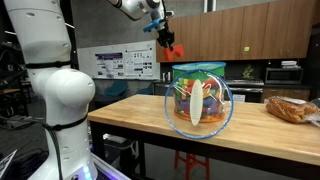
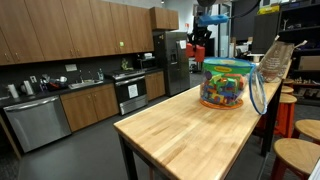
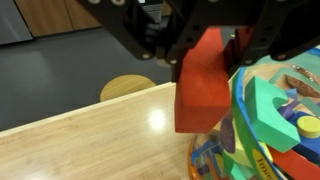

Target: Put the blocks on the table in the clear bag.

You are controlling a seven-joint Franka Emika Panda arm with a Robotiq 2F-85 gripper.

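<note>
Brown cabinets (image 2: 60, 30) line the kitchen wall beside a steel refrigerator (image 2: 172, 62), with round wooden stools (image 2: 298, 153) nearby.

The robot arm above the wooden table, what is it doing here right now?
The arm's gripper is shut on a red-orange block and holds it in the air, just above the teal top edge of the clear bag. The bag stands on the wooden table and is full of colourful toys. The block is not yet inside the bag, so it looks like the drop comes next.
</note>
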